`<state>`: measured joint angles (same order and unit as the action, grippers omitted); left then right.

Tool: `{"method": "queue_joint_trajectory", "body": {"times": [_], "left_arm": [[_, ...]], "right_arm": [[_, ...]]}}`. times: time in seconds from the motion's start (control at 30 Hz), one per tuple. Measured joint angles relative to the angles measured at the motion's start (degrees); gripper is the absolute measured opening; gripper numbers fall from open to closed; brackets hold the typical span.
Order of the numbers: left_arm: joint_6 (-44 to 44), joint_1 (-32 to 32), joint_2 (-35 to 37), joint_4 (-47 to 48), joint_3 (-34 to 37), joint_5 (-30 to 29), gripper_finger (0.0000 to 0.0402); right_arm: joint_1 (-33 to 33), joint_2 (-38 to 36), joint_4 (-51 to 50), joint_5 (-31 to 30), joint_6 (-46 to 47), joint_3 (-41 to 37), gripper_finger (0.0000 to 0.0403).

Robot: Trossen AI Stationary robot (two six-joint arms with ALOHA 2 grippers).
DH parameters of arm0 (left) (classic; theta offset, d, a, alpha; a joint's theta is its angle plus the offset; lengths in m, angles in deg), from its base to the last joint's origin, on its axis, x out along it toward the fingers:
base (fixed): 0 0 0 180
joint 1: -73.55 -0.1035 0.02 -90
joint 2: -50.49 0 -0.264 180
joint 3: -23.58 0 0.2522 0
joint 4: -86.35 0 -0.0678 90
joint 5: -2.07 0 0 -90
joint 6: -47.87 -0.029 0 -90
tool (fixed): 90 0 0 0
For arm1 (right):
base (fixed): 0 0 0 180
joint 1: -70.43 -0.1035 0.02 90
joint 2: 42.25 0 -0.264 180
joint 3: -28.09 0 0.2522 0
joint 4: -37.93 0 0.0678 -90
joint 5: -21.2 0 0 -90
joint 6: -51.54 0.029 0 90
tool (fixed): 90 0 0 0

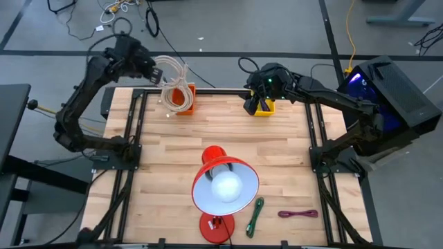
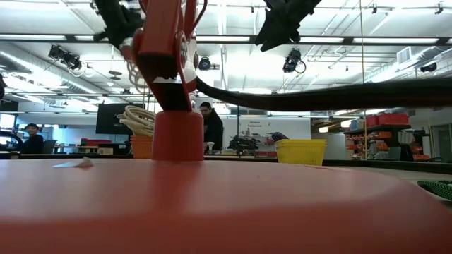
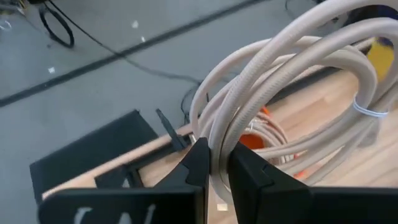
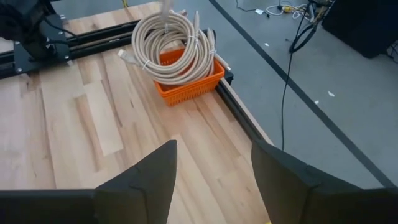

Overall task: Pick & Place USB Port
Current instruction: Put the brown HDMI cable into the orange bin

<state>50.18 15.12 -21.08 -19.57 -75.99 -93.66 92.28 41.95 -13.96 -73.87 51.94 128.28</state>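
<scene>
The left hand pinches a beige cable coil above the orange basket; the right hand is half open.

I'm seeing a red desk lamp sitting at the middle of the front edge, with a green cable and a purple cable lying near the front edge. Two people are hanging out in the room behind.

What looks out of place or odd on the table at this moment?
The red desk lamp stands at the middle of the front edge, its base filling the low view. The coiled beige cable bulges well above the orange basket, held by the left gripper. The right gripper is open by the yellow bin.
</scene>
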Motion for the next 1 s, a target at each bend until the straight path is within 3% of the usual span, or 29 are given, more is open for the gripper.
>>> {"method": "queue_joint_trajectory", "body": {"times": [0.1,0.33,0.73,1.0], "left_arm": [[0.2,-0.3,-4.7,2.6,0.0,2.7,0.0037],[-2.6,-0.3,-12.5,2.3,0.1,1.7,0.0037],[-0.5,-2.8,-12.3,3.0,-0.2,9.0,0.0037],[1.7,-2.9,-12.4,5.8,-0.3,5.5,0.0037]], "right_arm": [[0.0,0.0,0.0,0.0,0.1,0.0,0.0208],[0.0,0.0,-0.2,0.0,0.9,0.0,0.0208],[0.2,0.0,-0.3,-2.0,0.6,0.0,0.0208],[0.1,0.0,-0.3,-2.0,0.4,0.0,0.0208]]}}
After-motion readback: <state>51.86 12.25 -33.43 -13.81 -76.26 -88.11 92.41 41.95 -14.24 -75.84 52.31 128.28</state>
